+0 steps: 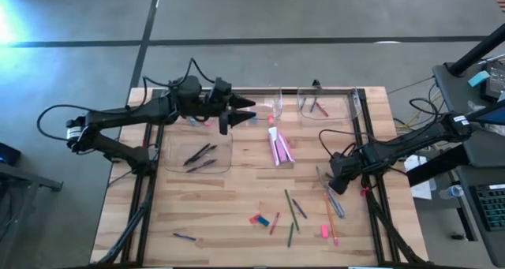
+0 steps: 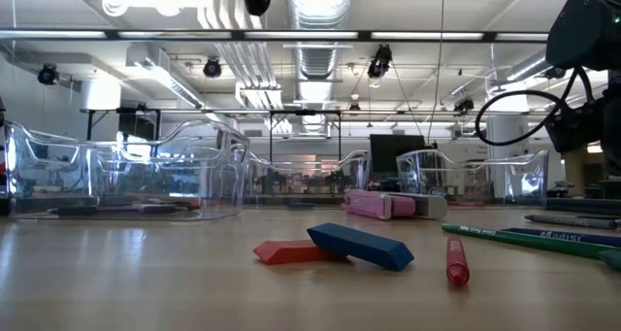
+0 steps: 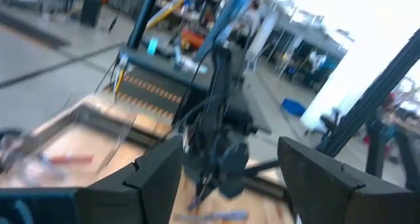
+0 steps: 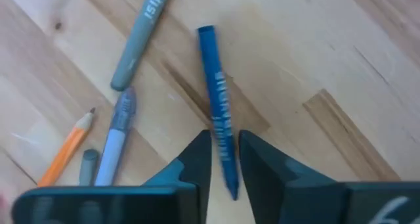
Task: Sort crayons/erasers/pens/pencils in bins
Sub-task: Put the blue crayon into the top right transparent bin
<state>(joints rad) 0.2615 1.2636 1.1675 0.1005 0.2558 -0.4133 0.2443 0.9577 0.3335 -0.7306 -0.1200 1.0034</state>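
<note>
A wooden counter (image 1: pixel 237 198) seen from above fills the middle of the frame, with two dark robot arms reaching in from either side. The left gripper (image 1: pixel 245 113) hovers in the upper middle of the overhead frame, above the top-middle clear bin, its jaws spread wide and holding nothing. The right gripper (image 1: pixel 334 184) is low over the counter at the right of the frame; in the right wrist view its jaws are closed in on a blue crayon (image 4: pixel 218 102) lying on the wood, one finger on each side of it. Beside that crayon lie a grey pen (image 4: pixel 139 37), a blue-and-white pen (image 4: pixel 117 135) and an orange pencil (image 4: pixel 65 148). One clear bin (image 1: pixel 197 152) at centre left holds three dark pens (image 1: pixel 200 156). A second clear bin (image 1: pixel 327 103) at the top right holds a couple of thin sticks. A pink-and-white object lies at the centre of the counter. Toward the bottom centre of the overhead frame sit the erasers (image 1: pixel 259 219), a blue one and a red-pink one touching each other; the low view shows the blue eraser (image 2: pixel 361 246) leaning over the red eraser (image 2: pixel 291 251). Another small pink eraser (image 1: pixel 324 231) lies toward the lower right, near several loose green, red and orange sticks (image 1: pixel 292 210).
</note>
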